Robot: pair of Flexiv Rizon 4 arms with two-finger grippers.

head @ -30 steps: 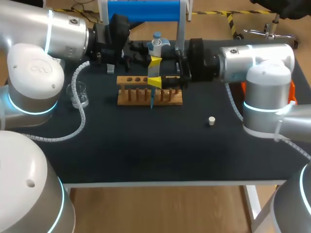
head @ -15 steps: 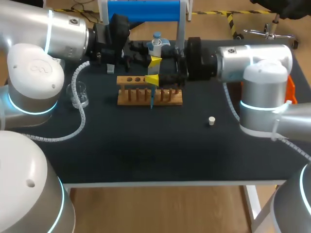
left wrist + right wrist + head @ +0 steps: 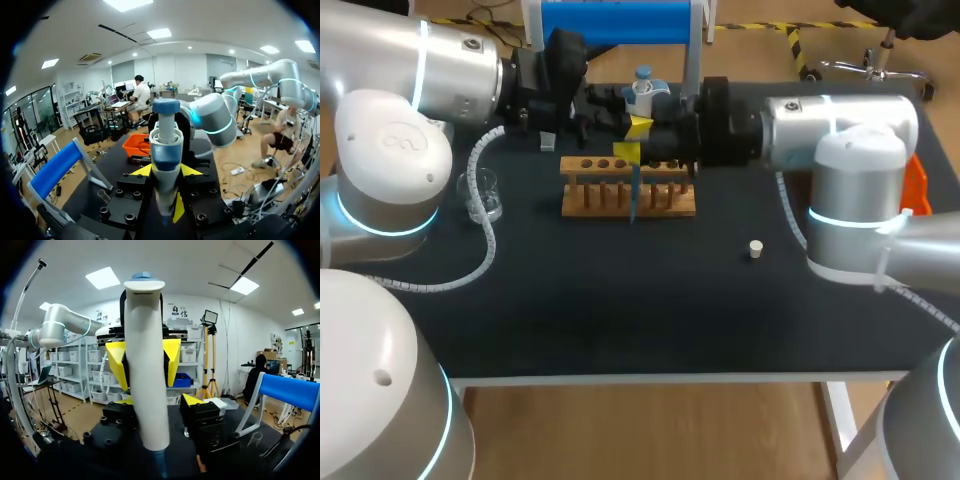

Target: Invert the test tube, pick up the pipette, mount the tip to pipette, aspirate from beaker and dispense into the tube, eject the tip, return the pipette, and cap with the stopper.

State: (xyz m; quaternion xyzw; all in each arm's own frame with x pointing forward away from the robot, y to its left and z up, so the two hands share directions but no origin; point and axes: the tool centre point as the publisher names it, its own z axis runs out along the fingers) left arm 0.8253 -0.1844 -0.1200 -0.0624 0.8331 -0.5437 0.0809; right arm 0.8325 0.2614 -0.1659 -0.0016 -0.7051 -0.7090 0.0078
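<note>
Stopper (image 3: 755, 248) lies loose toward the table's right edge: small, light, apt to roll. Wooden rack (image 3: 628, 195) stands nearer the far edge. Above it the pipette (image 3: 642, 90) hangs upright, clamped in the left gripper (image 3: 166, 171). The right gripper (image 3: 633, 139) is at its lower body, grip not determinable. Judgement: rigid, smooth, light plastic. Hold the barrel, clear of the slender tip (image 3: 632, 205).

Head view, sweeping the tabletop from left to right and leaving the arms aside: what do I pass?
Beaker → wooden rack → stopper → orange box at the right edge.
</note>
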